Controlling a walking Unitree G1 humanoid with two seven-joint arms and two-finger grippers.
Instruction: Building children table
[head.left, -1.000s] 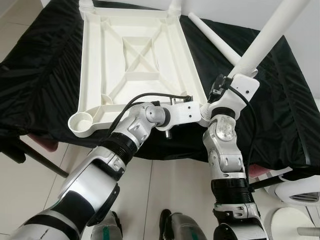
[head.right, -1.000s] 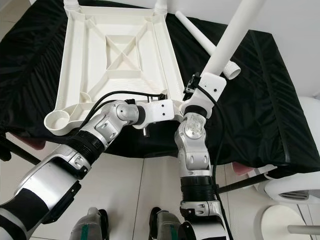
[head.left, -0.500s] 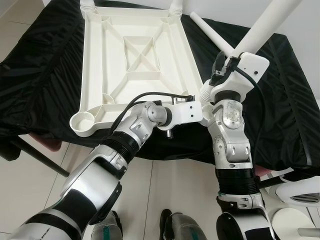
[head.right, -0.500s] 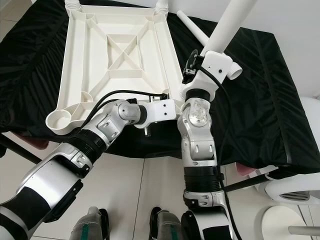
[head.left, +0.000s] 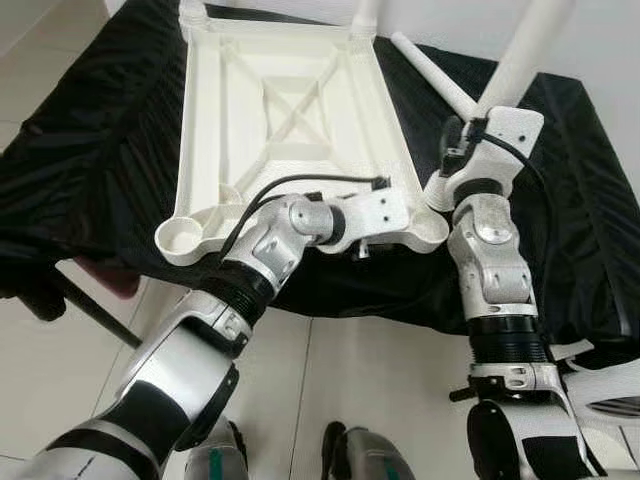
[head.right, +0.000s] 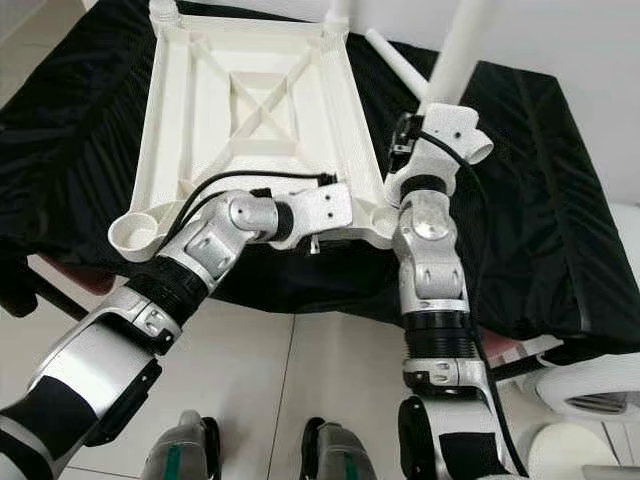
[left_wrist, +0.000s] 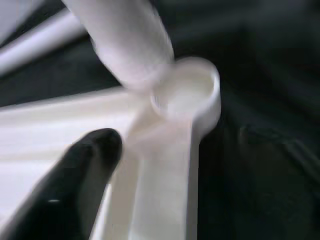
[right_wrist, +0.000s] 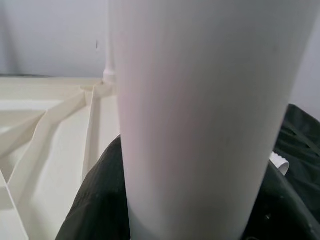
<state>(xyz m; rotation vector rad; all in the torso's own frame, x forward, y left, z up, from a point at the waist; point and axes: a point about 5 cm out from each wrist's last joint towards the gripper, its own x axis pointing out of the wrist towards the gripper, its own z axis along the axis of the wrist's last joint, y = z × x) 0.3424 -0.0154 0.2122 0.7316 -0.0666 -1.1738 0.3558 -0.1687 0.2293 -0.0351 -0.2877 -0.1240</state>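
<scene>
A white plastic tabletop (head.left: 290, 120) lies upside down, ribs facing up, on a black cloth (head.left: 90, 150) that covers the table beneath it; two white legs already stand in the far corner sockets, one at each far corner (head.left: 193, 10); another loose leg (head.left: 440, 75) lies on the cloth just beside the tabletop's right edge; the near left corner socket (head.left: 178, 237) is an open round cup.

The right tool (head.left: 480, 115) holds a long white leg (head.left: 520, 50) upright, tilted a little, with its lower end at the near right corner socket (left_wrist: 192, 95) of the tabletop; in the left wrist view the end of the leg (left_wrist: 125, 45) sits against the rim of that socket, blurred, and whether it is seated inside cannot be told; in the right wrist view the leg stands crosswise to the tool between the fingers, which are pinched on it.

The left tool (head.left: 385, 215) reaches across to the tabletop's near edge beside that same socket; one black finger (left_wrist: 75, 175) lies on the tabletop's rib; whether its fingers are spread or pressed together cannot be told.
</scene>
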